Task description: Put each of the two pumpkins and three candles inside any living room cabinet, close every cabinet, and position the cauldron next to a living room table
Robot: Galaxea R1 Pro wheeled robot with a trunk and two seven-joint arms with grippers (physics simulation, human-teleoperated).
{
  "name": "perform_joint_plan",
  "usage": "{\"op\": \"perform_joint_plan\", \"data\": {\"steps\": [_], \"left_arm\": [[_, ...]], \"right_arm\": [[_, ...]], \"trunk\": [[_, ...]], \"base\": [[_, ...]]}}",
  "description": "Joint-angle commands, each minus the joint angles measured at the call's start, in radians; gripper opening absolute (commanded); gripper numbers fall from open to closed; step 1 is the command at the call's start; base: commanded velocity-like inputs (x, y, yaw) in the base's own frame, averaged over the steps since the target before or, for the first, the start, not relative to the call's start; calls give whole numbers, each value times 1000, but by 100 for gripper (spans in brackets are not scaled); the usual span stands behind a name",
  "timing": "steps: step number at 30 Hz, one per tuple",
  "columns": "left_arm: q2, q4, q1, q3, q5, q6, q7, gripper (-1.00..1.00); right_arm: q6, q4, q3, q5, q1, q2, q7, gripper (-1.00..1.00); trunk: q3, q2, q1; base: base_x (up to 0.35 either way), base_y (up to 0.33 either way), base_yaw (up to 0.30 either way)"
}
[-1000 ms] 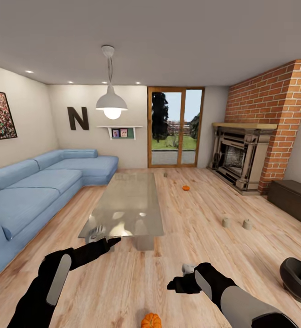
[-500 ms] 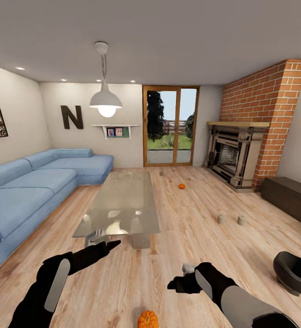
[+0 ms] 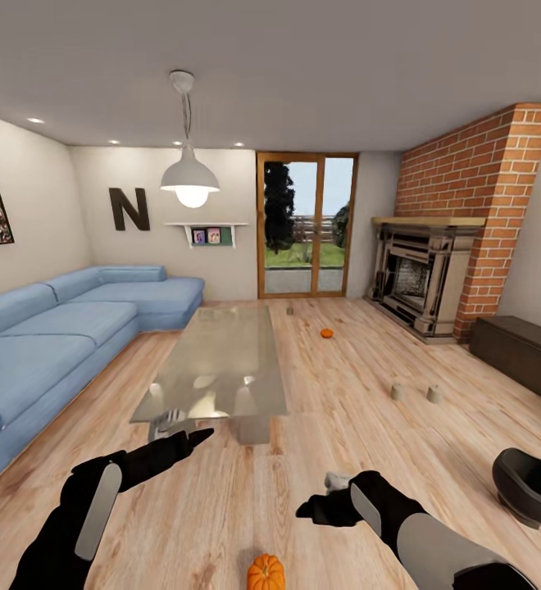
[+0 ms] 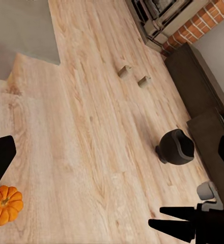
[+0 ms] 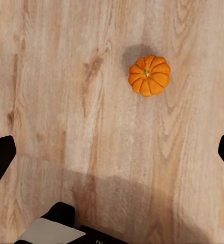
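Left gripper (image 3: 190, 437): your fingers are spread wide apart, gripping nothing, held over the floor just short of the table's near end.
Right gripper (image 3: 313, 510): released too, grasping nothing, above the near pumpkin (image 5: 149, 75).
Near pumpkin: on the floor (image 3: 344, 426) between your arms.
Far pumpkin (image 3: 326, 333): on the floor right of the table (image 3: 221, 360).
Candles: two (image 3: 397, 392) (image 3: 434, 395) side by side right of the table, one (image 3: 290, 310) beyond its far end.
Cauldron (image 3: 534, 487): on the floor at your right, tipped.
Cabinet (image 3: 520, 348): along the right wall, beside the fireplace (image 3: 418, 279).

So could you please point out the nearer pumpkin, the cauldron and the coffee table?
Nearer pumpkin (image 3: 267, 572), head view, ribbed top.
Cauldron (image 3: 535, 494), head view, black outer wall.
Coffee table (image 3: 221, 352), head view, bare glossy top.
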Motion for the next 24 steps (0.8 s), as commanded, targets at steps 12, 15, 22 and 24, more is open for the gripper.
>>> {"op": "perform_joint_plan", "data": {"steps": [12, 15, 22, 24], "left_arm": [[0, -36, 1, -1, 1, 7, -14, 100], [0, -38, 0, 0, 2, 10, -15, 100], [1, -44, -1, -7, 2, 46, -15, 100], [-1, -44, -1, -11, 2, 50, -15, 100]], "right_arm": [[37, -1, 13, -23, -1, 1, 11, 100], [36, 1, 16, -23, -1, 2, 9, 100], [32, 5, 18, -21, -1, 2, 6, 100], [33, 5, 15, -22, -1, 2, 6, 100]], "trunk": [[-39, -85, 46], [-48, -106, 58], [-70, -155, 84], [-76, -169, 92]], "base": [[0, 0, 0], [0, 0, 0], [0, 0, 0], [0, 0, 0]]}}
